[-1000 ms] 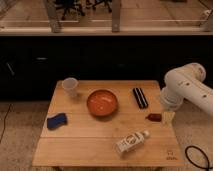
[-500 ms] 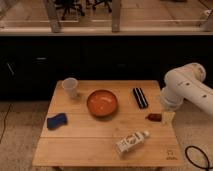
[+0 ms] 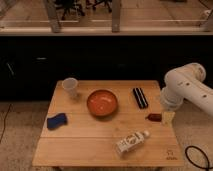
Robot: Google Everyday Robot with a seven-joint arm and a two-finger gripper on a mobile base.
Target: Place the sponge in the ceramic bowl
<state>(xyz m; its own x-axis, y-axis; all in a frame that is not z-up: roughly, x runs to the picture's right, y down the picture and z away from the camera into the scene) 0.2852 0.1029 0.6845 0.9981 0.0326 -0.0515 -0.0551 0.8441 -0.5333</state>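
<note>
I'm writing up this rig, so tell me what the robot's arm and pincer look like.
The arm is thick and white, built of smooth rounded segments. Small dark marks but no cables show on it. The pincer, at the right edge of the table beside the dark-red object, is cream-coloured and narrower than the arm.
</note>
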